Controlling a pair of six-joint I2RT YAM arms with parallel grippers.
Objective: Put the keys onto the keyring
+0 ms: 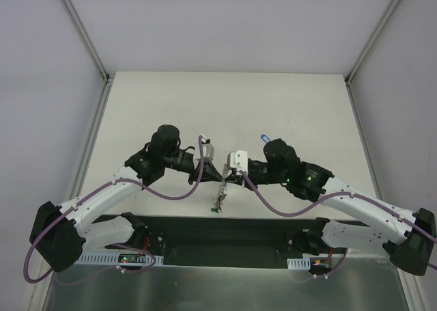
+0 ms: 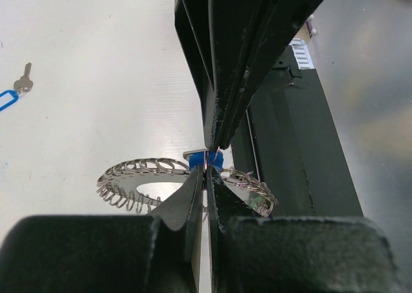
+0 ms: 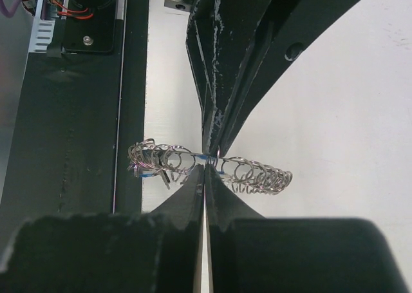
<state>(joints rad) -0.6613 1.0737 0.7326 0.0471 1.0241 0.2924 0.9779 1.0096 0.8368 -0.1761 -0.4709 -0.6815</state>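
The two arms meet tip to tip near the front edge of the desk (image 1: 225,106). The left claw (image 2: 205,172) and right claw (image 3: 205,167) are both pinched fully closed on one spot of the keyring (image 2: 138,177), holding it up off the desk. It looks light, springy and slick, and likely to flop. The coiled rim seems the place to grip. A blue-tagged key (image 2: 23,80) lies well apart.

Above the bench's (image 1: 171,99) near edge, the left claw (image 2: 206,177) and right claw (image 3: 205,170) meet tip to tip, the keyring (image 2: 138,177) between them; one key (image 2: 24,78) lies behind the right arm (image 1: 307,178).
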